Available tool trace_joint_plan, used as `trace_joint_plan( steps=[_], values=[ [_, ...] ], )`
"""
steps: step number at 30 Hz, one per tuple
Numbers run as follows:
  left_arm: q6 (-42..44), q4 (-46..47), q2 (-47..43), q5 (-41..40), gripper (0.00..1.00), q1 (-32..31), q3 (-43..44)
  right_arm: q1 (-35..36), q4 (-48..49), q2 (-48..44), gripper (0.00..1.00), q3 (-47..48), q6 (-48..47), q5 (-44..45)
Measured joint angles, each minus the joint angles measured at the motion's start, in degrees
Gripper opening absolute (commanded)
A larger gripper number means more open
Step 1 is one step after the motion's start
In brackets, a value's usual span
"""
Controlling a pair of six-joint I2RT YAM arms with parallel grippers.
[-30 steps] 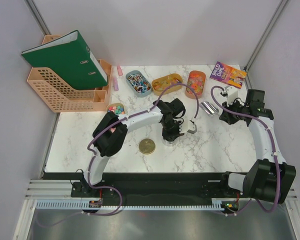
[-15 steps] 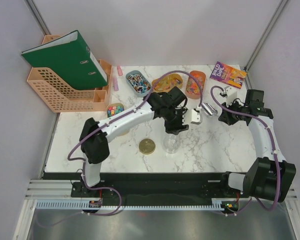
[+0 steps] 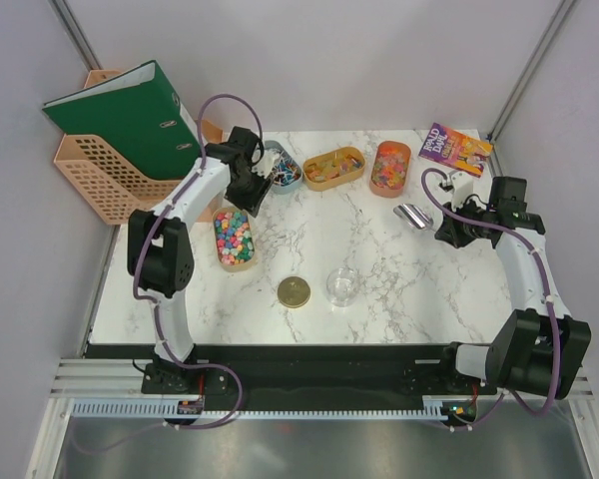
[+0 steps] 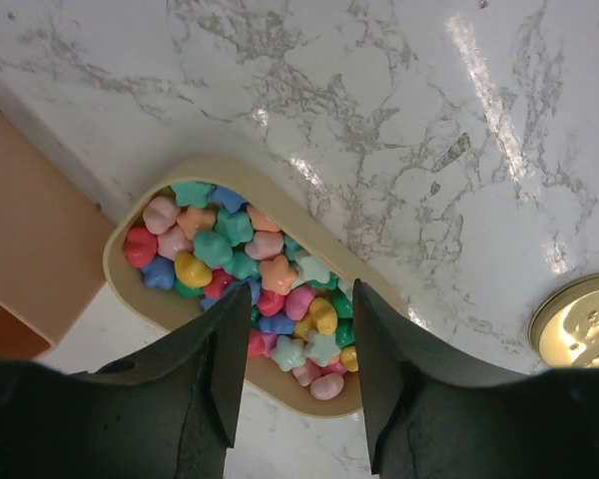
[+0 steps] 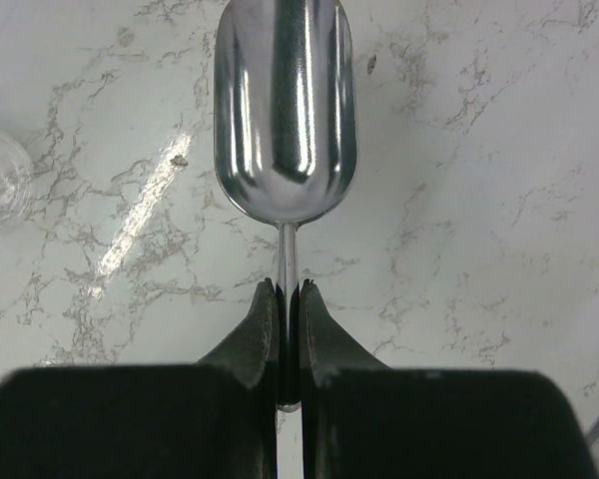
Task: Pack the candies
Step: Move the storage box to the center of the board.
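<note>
The candies (image 4: 242, 261) are small star and heart sweets in mixed colours, heaped in a cream oval tray (image 3: 233, 238) at the left of the table. My left gripper (image 4: 298, 299) hovers open above the near end of that tray, holding nothing; in the top view the left gripper (image 3: 252, 192) sits just behind the tray. My right gripper (image 5: 288, 289) is shut on the thin handle of the silver scoop (image 5: 285, 110), whose empty bowl points away over the marble. From above, the scoop (image 3: 412, 215) lies at the right.
A clear round jar (image 3: 341, 284) and a gold lid (image 3: 294, 291) stand near the front middle. Three more oval trays of small coloured pieces (image 3: 331, 167) line the back. A peach file rack with a green binder (image 3: 130, 120) fills the back left. A book (image 3: 454, 148) lies back right.
My left gripper opened as it swung from the table's middle to the back left over the candy tray. The right arm and scoop stayed put.
</note>
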Motion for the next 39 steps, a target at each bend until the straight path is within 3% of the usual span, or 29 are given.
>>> trace_joint_plan(
  steps=[10,27,39],
  values=[
    [-9.01,-1.11,4.55,-2.19,0.46,-0.87,-0.28,0.02,-0.35,1.27,0.0,1.38,-0.87,-0.15],
    [-9.79,-1.4,9.11,-3.26,0.35,1.9,-1.14,0.11,-0.74,1.27,0.0,1.38,-0.98,-0.13],
    [-9.31,-1.53,10.8,-1.79,0.33,-2.4,-0.9,0.11,-0.74,1.27,0.0,1.38,-0.98,-0.02]
  ],
)
